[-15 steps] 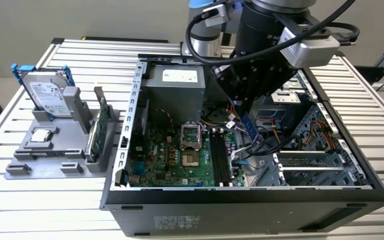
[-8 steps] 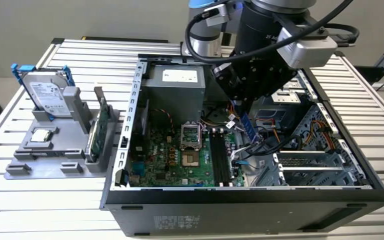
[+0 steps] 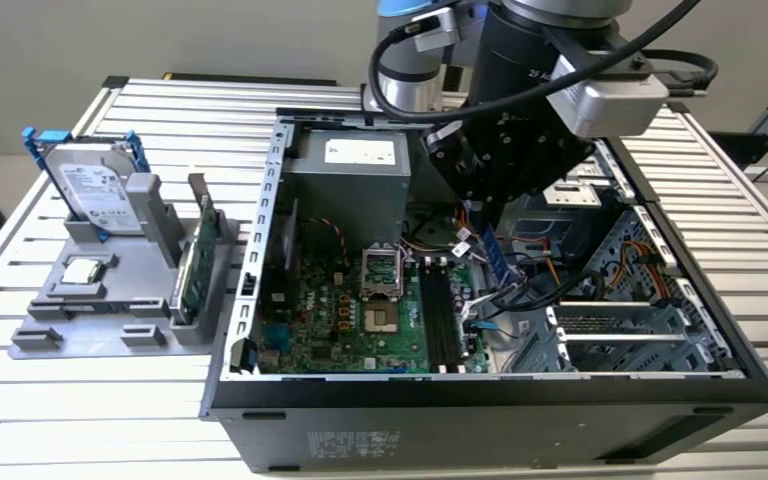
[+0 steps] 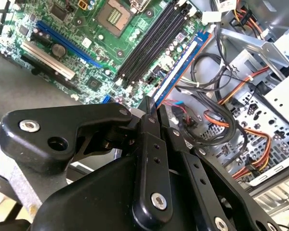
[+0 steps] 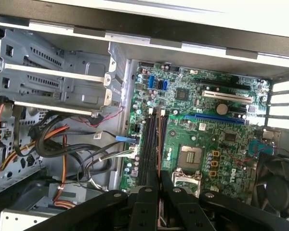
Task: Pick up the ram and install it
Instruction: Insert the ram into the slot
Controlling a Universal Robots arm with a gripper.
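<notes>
Overhead, gripper [image 3: 488,232] jaws pinched on the ram [image 4: 176,67], a thin flat dark-blue stick, hanging at 3 o'clock of the long black slots [image 3: 440,318].

A hard drive [image 3: 91,190] and green card [image 3: 200,262] stand beside the open case [image 3: 491,420].

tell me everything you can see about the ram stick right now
The ram is a long, thin, flat dark blue memory stick with a pale strip of contacts along one long edge. The black gripper holds it by one end, so it juts out edge-on over the open computer case, above the green motherboard's black memory slots and beside loose cables. It is not seated in a slot.
</notes>
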